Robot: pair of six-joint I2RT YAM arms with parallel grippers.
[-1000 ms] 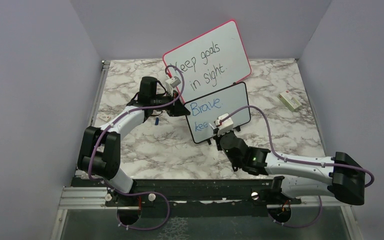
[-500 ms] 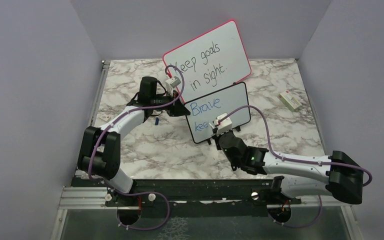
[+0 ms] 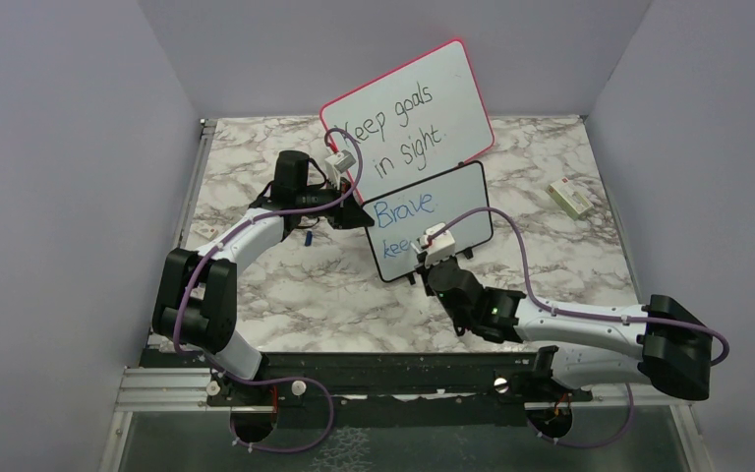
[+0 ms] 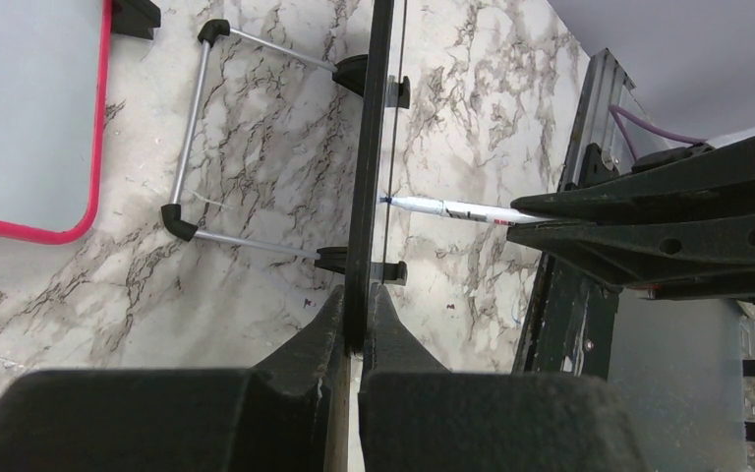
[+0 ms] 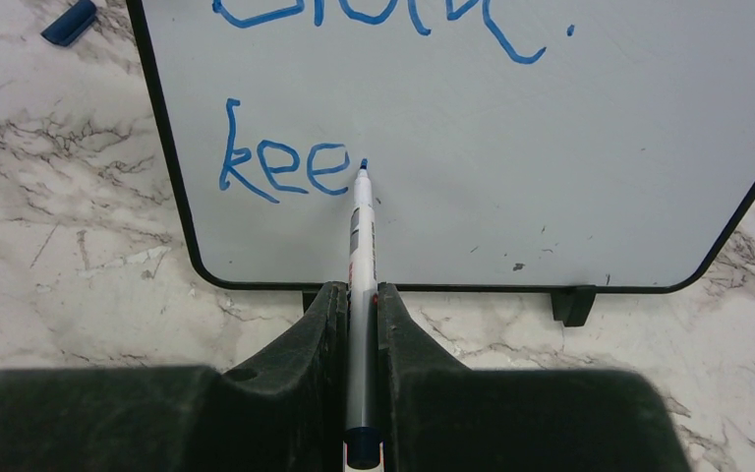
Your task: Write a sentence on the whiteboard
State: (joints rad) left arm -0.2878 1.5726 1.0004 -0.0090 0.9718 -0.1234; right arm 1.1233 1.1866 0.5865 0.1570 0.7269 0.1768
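Right wrist view: right gripper (image 5: 359, 295) pinching marker (image 5: 361, 246), tip at whiteboard (image 5: 551, 147) just after blue "kee" of sentence (image 5: 285, 169), board upright mid-desk (image 5: 59, 256), left gripper (image 4: 357, 310) clamped on its edge, so next letter wants light even pressure, same baseline.

Whiteboard (image 5: 551, 147): white face, thin black frame, blue writing (image 5: 285, 169) at its left. Marker (image 5: 361, 236): white barrel, blue tip; blue cap (image 5: 69, 22) upper left of the right wrist view. Table (image 3: 295, 285): white marble, grey veins; larger board (image 3: 457, 74) pink-framed, black writing (image 3: 411, 147).
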